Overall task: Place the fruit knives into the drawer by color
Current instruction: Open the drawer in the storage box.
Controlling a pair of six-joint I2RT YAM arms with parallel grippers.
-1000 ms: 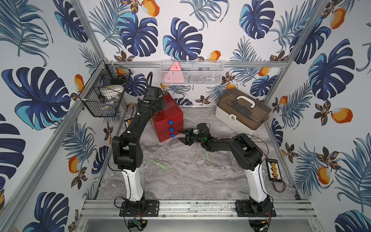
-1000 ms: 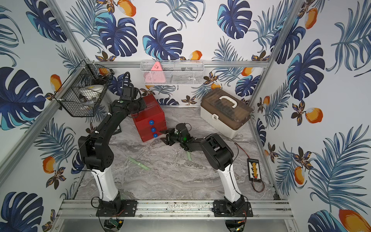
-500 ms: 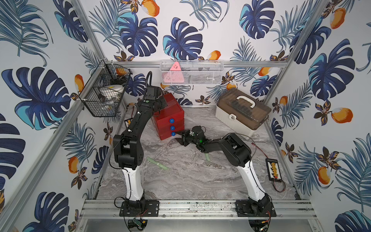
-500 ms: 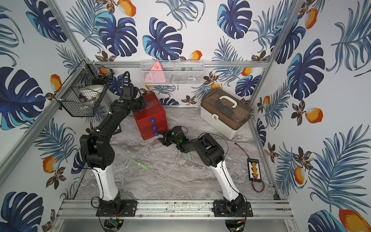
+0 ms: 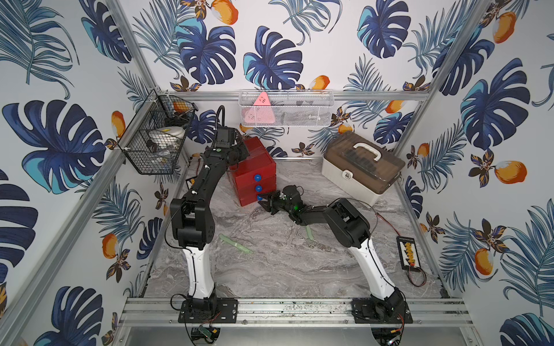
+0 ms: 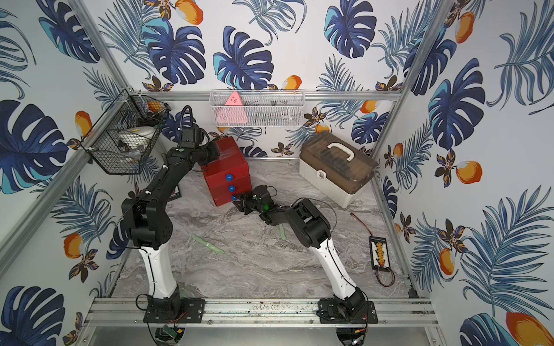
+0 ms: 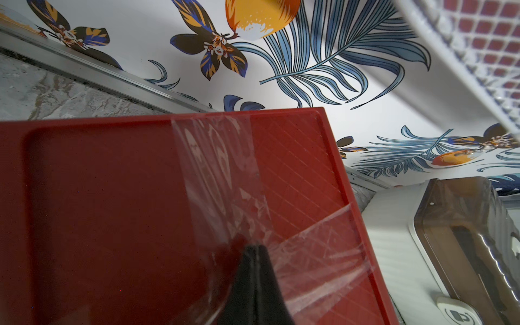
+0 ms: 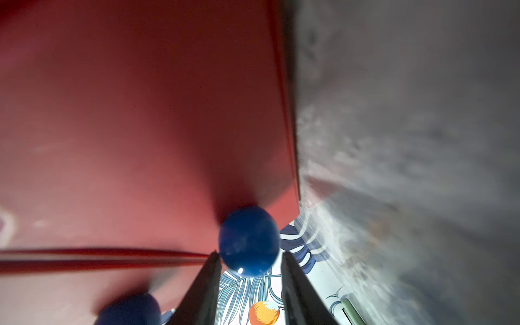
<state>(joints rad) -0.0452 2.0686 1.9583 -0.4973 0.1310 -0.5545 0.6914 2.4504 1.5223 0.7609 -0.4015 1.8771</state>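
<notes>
The red drawer [image 5: 254,170] [image 6: 227,170] stands at the back left, all three fronts pushed in. My left gripper [image 5: 239,151] [image 7: 256,247] is shut and rests tip-down on its taped top [image 7: 140,197]. My right gripper [image 5: 263,200] [image 8: 249,254] sits low at the bottom front, open, its jaws either side of the lowest blue knob [image 8: 249,240] with a thin gap on one side. One pale green fruit knife [image 5: 235,243] [image 6: 207,243] lies on the table near the left arm. Another green fruit knife [image 5: 309,233] [image 6: 281,232] pokes out from under the right arm.
A beige case with a brown lid [image 5: 362,170] stands at the back right. A black wire basket [image 5: 159,140] hangs on the left wall, a white mesh basket [image 5: 284,109] on the back wall. A small board with cables [image 5: 409,251] lies at the right edge.
My right gripper has slid left to the drawer's lowest knob and its jaws have narrowed around it. The left arm has moved slightly toward the back.
</notes>
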